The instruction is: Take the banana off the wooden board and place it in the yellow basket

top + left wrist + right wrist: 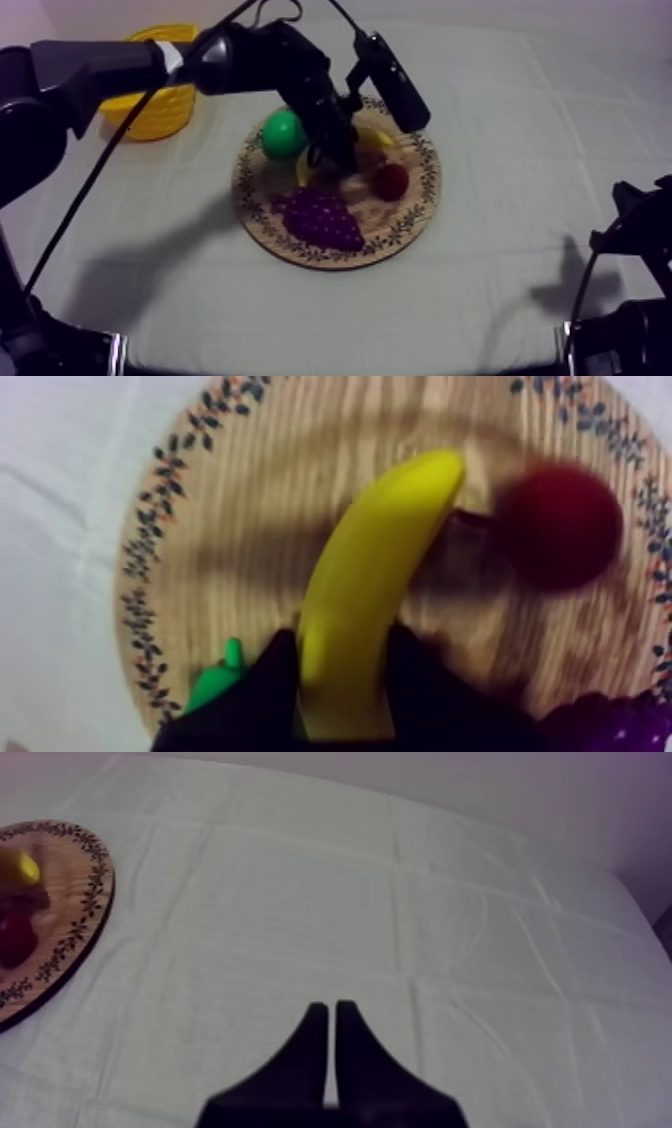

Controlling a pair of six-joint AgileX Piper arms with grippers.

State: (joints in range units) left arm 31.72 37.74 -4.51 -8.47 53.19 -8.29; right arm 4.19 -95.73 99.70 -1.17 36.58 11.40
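The yellow banana lies on the round wooden board, one end close to the small red fruit. My left gripper is shut on the banana's middle, one black finger pressed against each side. From above, the left arm comes in from the upper left, and the left gripper is down over the middle of the board, covering most of the banana. The yellow basket stands at the far left. My right gripper is shut on nothing above bare cloth.
On the board a green pear lies to the left of the left gripper, purple grapes at the front, and the small red fruit to the right. The right arm rests low at the right edge.
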